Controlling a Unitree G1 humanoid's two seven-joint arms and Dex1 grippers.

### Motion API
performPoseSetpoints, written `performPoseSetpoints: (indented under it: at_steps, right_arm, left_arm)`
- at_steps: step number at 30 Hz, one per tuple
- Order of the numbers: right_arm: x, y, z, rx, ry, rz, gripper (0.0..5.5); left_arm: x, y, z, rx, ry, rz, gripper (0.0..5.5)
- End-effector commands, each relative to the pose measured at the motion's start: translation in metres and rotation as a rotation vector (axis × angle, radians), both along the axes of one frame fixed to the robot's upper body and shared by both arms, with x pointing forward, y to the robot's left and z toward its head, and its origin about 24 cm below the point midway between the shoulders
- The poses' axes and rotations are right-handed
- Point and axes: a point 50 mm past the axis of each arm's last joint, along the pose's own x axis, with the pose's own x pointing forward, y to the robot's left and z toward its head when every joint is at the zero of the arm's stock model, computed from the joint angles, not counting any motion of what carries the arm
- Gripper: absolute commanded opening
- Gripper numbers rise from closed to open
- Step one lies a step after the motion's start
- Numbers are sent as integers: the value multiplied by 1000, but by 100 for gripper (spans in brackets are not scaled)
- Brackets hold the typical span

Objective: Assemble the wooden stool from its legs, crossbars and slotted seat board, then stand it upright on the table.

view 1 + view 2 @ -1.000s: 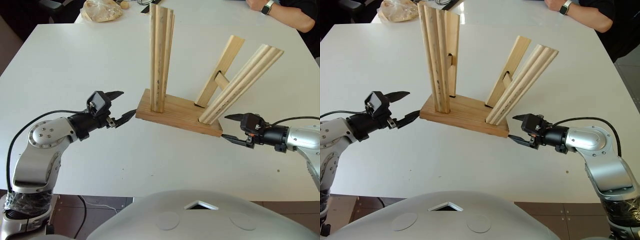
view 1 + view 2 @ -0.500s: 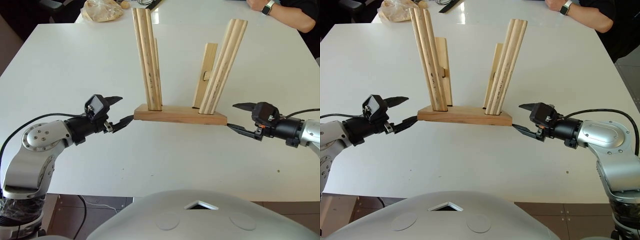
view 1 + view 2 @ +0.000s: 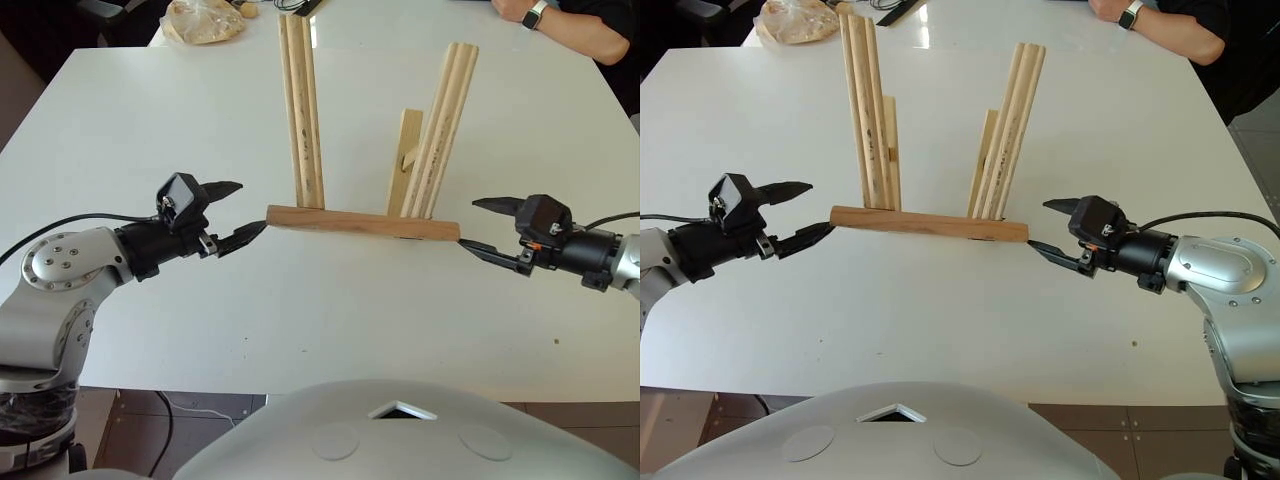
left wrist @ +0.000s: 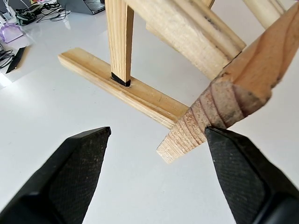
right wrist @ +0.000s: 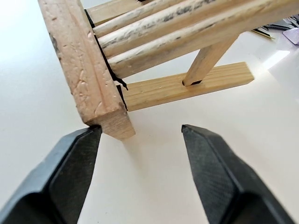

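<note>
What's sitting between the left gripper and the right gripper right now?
The seat board lies lengthwise between the left gripper and the right gripper, its legs pointing away from the robot, in the left eye view. Both grippers are open.

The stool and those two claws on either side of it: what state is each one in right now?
Stool: assembled, tipped on its side, legs pointing away from the robot.
Left gripper: open, lower fingertip against one end of the stool.
Right gripper: open, lower fingertip against the other end.
</note>
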Motion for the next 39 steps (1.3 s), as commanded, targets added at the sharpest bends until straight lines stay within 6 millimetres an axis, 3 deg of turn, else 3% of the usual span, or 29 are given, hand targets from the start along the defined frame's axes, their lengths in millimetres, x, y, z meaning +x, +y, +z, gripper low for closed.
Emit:
performPoseSetpoints:
  at_steps: [1,7,13,22,33,39]
  right_arm:
    - [-9,20,8,88,10,156,320]
    - [-12,20,12,80,33,191,320]
    - [-32,23,6,67,171,295,320]
    - [-4,10,-3,124,149,203,320]
    - [6,-16,-17,362,314,115,320]
    - [11,-40,-44,288,396,60,320]
  left_arm:
    - [-19,-25,1,-79,46,-222,376]
    - [-20,-23,6,-99,50,-223,376]
    - [-19,-15,10,-97,58,-223,376]
    - [-19,-4,-10,-91,134,-186,376]
    - [-4,26,-23,-82,175,-92,376]
    - [-5,47,-43,-73,253,-46,376]
